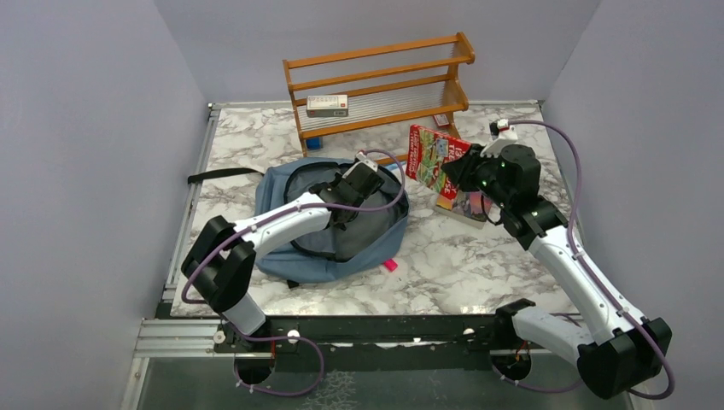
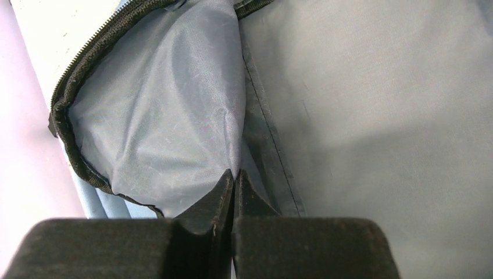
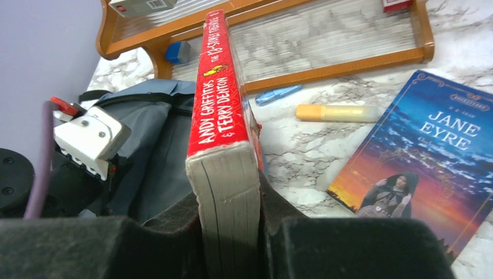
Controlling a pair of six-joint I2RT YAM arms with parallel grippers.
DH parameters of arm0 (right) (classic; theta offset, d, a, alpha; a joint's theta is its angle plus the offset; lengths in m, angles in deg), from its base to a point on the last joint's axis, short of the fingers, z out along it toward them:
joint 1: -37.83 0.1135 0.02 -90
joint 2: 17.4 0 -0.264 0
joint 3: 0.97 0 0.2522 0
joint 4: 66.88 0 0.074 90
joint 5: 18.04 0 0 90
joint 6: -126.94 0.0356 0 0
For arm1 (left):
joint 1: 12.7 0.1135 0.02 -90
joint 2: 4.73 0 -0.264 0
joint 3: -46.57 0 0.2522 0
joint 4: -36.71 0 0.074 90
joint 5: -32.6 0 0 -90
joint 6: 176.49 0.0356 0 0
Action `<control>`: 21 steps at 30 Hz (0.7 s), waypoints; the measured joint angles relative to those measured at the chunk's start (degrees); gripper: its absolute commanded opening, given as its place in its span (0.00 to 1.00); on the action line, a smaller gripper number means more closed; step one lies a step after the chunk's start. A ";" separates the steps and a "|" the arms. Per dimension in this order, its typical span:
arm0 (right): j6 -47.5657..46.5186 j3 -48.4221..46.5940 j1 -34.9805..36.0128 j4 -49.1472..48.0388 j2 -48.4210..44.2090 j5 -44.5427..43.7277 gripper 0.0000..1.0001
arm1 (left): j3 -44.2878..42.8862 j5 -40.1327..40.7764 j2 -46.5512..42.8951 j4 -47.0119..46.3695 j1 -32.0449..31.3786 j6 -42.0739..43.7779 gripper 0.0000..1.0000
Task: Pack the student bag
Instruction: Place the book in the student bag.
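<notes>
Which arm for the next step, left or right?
Right. The right gripper clamps the red book beside the open backpack; the left gripper pinches the backpack's lining, probably holding it open.

The student bag [image 1: 290, 260] lies flat on the bench, left of centre. It is a soft dusty-blue backpack with black zipper trim. Its main zipper is undone and the mouth gapes upward, showing pale blue lining [image 2: 157, 116], a fold of which my left jaws pinch. One black strap [image 1: 224, 174] trails far left.
</notes>
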 measured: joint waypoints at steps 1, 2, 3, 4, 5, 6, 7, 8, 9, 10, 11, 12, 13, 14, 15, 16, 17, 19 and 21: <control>0.85 -0.13 0.00 0.00 0.26 0.31 0.01 | 0.00 -0.39 -0.83 0.07 0.24 -0.09 0.00; 1.73 -0.15 0.00 0.00 0.35 0.63 0.01 | 0.00 -0.66 -1.44 0.13 0.42 -0.11 0.00; 2.82 -0.15 0.00 0.00 0.37 1.11 0.01 | 0.00 -1.18 -2.25 0.17 0.74 -0.15 0.00; 4.07 -0.15 0.00 -0.02 0.44 1.77 0.01 | 0.00 -1.53 -3.06 0.20 1.05 -0.24 0.00; 5.40 -0.13 0.00 -0.15 0.55 2.47 0.01 | 0.00 -1.88 -3.85 0.20 1.36 -0.35 0.00; 6.86 -0.13 -0.02 -0.33 0.74 3.34 0.01 | 0.09 -2.21 -4.59 0.15 1.62 -0.46 0.00; 8.31 -0.13 0.00 -0.68 1.09 4.42 0.01 | 0.42 -2.62 -5.92 0.09 2.12 -0.76 0.00; 9.81 -0.13 0.00 -1.14 1.64 5.66 0.01 | 0.70 -2.91 -7.06 0.04 2.45 -1.05 0.00; 11.47 -0.13 0.00 -1.70 2.36 6.99 0.01 | 0.90 -3.13 -8.00 -0.02 2.80 -1.31 0.00; 13.27 -0.11 0.00 -2.45 3.26 8.37 0.01 | 1.20 -3.56 -9.49 -0.26 3.34 -1.73 0.00; 15.08 -0.09 0.00 -3.10 4.24 9.73 0.01 | 1.22 -3.80 -9.75 -0.26 3.48 -2.05 0.00; 16.92 -0.09 0.00 -3.65 5.27 11.04 0.01 | 1.27 -4.02 -11.08 -0.31 3.85 -2.34 0.00; 18.64 0.04 0.20 -4.26 6.32 12.28 0.01 | 1.29 -4.35 -11.91 -0.46 4.31 -2.75 0.00; 20.31 0.28 0.44 -5.07 7.34 13.18 0.01 | 1.36 -4.57 -12.41 -0.63 4.59 -2.93 0.00; 21.86 0.55 0.79 -5.70 8.35 13.68 0.01 | 1.53 -4.85 -13.00 -0.83 4.81 -3.19 0.00; 23.17 0.87 1.29 -6.34 9.22 13.92 0.01 | 1.75 -5.07 -13.46 -1.01 4.90 -3.32 0.00; 24.35 1.20 1.99 -6.91 10.01 13.99 0.01 | 2.05 -5.35 -13.92 -1.22 4.94 -3.50 0.00; 26.18 1.55 3.76 -7.34 11.45 13.94 0.01 | 2.29 -5.77 -14.29 -1.31 5.05 -3.61 0.00; 27.50 1.55 5.62 -8.24 12.92 13.92 0.01 | 2.43 -6.34 -14.36 -1.73 5.14 -3.78 0.00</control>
